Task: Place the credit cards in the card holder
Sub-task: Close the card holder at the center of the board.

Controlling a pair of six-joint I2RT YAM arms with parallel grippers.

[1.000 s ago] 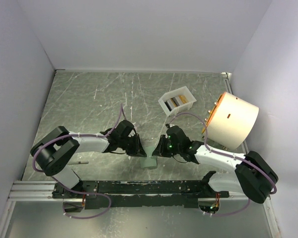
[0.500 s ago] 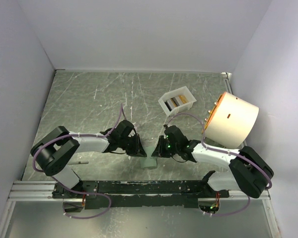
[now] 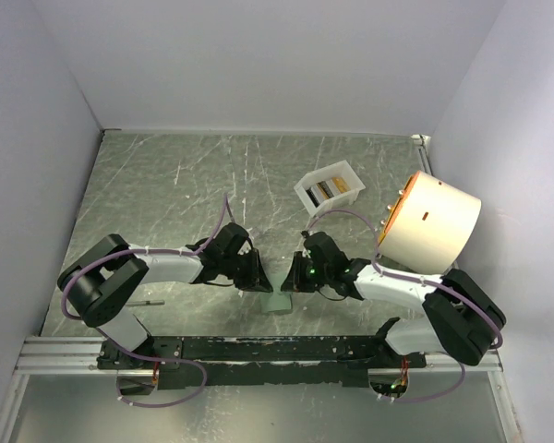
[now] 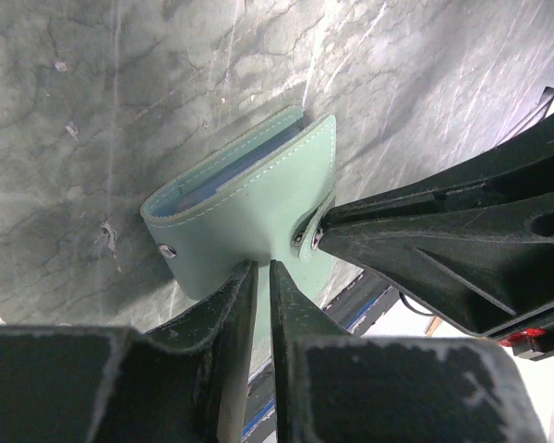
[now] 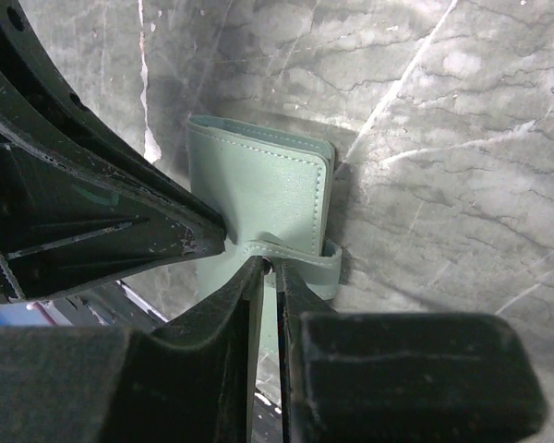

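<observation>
The sage-green card holder lies folded between both arms near the front rail. In the left wrist view my left gripper is shut on the lower edge of the card holder. In the right wrist view my right gripper pinches the snap strap of the card holder, with its jaws nearly together. The two grippers meet tip to tip over it. Gold and dark credit cards stand on edge in a white tray further back.
A large cream cylinder lies on its side at the right, close to my right arm. The black front rail runs just in front of the card holder. Grey walls enclose the scratched green table.
My right arm has shifted slightly left toward the card holder and its jaws have narrowed on the strap. The left arm and the card holder have stayed put.
</observation>
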